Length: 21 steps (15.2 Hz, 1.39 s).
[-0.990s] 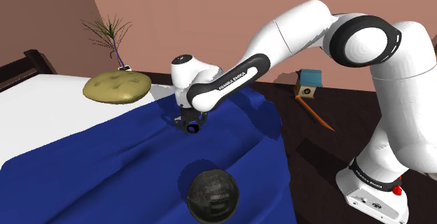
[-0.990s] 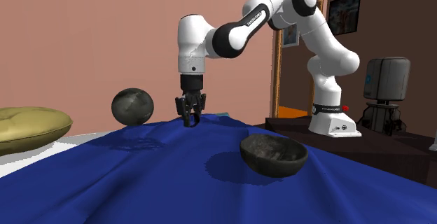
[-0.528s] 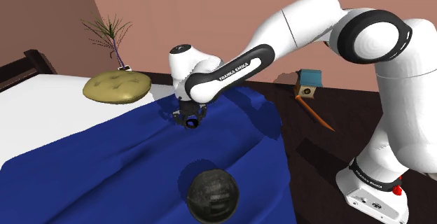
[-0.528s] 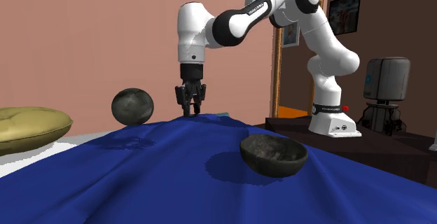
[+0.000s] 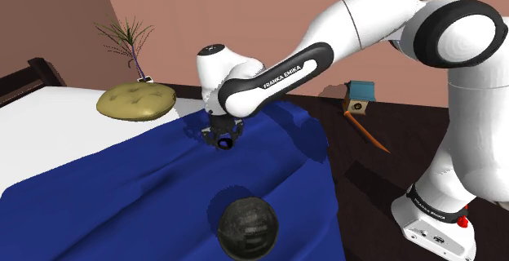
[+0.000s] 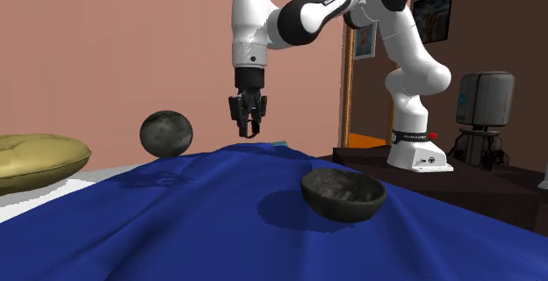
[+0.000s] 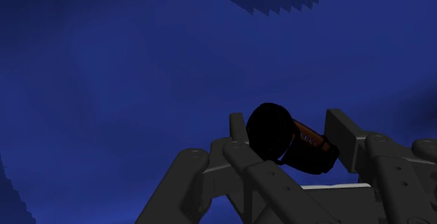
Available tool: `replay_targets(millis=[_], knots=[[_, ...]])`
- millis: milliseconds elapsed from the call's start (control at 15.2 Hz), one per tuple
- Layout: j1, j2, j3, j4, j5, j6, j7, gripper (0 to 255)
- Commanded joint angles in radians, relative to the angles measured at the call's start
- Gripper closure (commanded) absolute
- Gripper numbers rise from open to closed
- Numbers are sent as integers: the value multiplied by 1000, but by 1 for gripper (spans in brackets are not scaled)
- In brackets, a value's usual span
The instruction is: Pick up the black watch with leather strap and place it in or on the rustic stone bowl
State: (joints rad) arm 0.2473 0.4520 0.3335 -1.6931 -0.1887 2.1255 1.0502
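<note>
Above the deep-blue bedcover [image 6: 176, 222], the all-black two-finger claw [image 6: 248, 133] hung clear of the cloth, clasping the round black watch with a brown strap [image 7: 270, 129], so the pick looked done. Carrying it to the dark, rough stone bowl [image 6: 342, 194], well apart on the bed, remained. The wrist view revealed the clasped watch, while the second exterior view gave the bowl and the claw's height.

exterior views: bright, even | wrist view: dim | soft shadows on blue cloth [image 5: 122, 186]
</note>
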Motion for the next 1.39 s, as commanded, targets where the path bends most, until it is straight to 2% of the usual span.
replay_targets(millis=[0,660,1122,1320], knots=[[15,-36,12,-54,5,18,32,255],[105,-206,89,-311,38,104,208,255],[185,-279,152,-415,59,136,346,255],[189,-253,148,-429,40,171,360,255]])
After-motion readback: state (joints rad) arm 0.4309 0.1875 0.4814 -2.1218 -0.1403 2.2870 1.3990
